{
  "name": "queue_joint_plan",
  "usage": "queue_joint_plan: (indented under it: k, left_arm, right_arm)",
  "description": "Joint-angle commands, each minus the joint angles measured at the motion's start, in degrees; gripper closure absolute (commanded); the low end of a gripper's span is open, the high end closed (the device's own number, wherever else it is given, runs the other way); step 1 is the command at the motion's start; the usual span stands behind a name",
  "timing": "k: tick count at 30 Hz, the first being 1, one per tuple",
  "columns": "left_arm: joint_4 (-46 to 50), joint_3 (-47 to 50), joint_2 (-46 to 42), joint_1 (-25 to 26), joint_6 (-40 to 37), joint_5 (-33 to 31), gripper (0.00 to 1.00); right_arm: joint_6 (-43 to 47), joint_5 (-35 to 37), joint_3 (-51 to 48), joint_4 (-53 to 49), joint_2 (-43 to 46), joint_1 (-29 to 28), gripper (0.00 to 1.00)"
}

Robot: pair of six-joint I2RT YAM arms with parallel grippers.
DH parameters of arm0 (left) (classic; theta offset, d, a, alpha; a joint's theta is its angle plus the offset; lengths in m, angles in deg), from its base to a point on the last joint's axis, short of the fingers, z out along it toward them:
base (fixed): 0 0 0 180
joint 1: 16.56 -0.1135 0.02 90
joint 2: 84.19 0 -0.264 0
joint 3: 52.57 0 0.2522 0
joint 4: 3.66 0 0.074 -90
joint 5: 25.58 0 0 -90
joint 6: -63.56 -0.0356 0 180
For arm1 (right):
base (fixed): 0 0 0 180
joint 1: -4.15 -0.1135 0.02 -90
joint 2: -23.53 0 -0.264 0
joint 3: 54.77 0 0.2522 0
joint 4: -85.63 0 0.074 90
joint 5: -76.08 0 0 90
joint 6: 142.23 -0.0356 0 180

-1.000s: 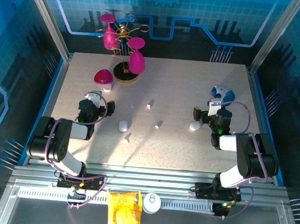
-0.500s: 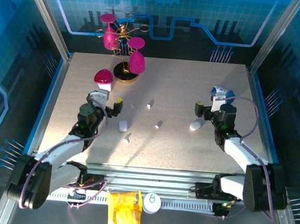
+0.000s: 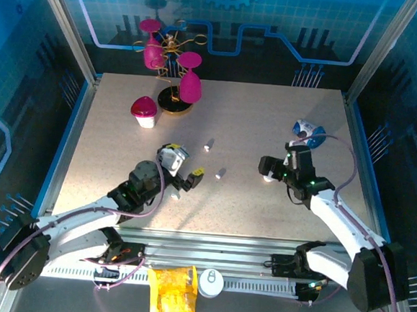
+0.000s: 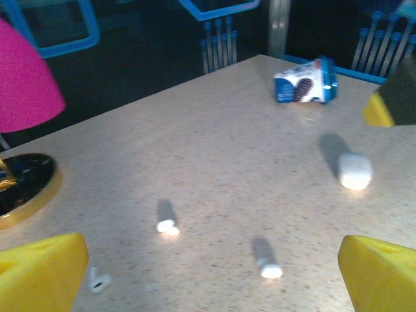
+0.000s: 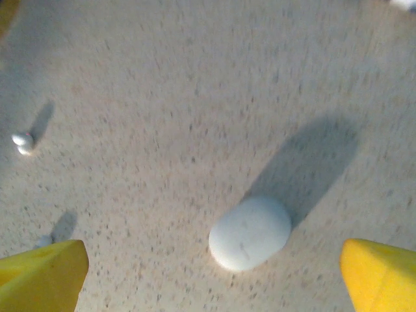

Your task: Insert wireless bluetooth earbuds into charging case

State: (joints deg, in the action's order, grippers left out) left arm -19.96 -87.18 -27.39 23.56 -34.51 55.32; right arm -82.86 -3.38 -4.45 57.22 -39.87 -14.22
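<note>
Two white earbuds (image 3: pixel 209 143) (image 3: pixel 220 174) lie near the table's middle; in the left wrist view they are the earbuds (image 4: pixel 168 227) (image 4: pixel 270 270), with a third, smaller one (image 4: pixel 99 283) at lower left. My left gripper (image 3: pixel 188 164) (image 4: pixel 211 286) hangs open just short of them, nothing between its yellow fingers (image 4: pixel 39 273). A white pebble-shaped charging case (image 5: pixel 250 233) (image 4: pixel 355 171) (image 3: pixel 267 179) lies shut on the table. My right gripper (image 3: pixel 269 171) (image 5: pixel 211 279) is open above it, not touching. Two earbuds (image 5: pixel 23 142) (image 5: pixel 44 240) lie left of the case.
A gold stand with pink shapes (image 3: pixel 175 74) and a pink mushroom-like object (image 3: pixel 144 110) stand at the back left; its dark base (image 4: pixel 26 185) sits behind the left gripper. A blue snack packet (image 3: pixel 308 129) (image 4: pixel 305 88) lies at the right.
Both arms have unfolded and reached inward. The left gripper moved right toward the middle earbuds. The right gripper moved left over the case. Both stayed open.
</note>
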Motion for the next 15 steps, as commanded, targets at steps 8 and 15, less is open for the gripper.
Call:
queue_joint_plan:
  k: [8,15]
  left_arm:
    - [-7.37,2.69,2.34,6.88,1.64,-1.31,0.01]
    - [-7.93,4.86,1.47,8.37,3.57,-5.69,0.01]
  right_arm:
    - [-16.64,12.42,-1.37,1.88,-8.31,-7.97,0.07]
    - [-15.49,12.13,0.67,4.57,-16.46,-7.56,0.14]
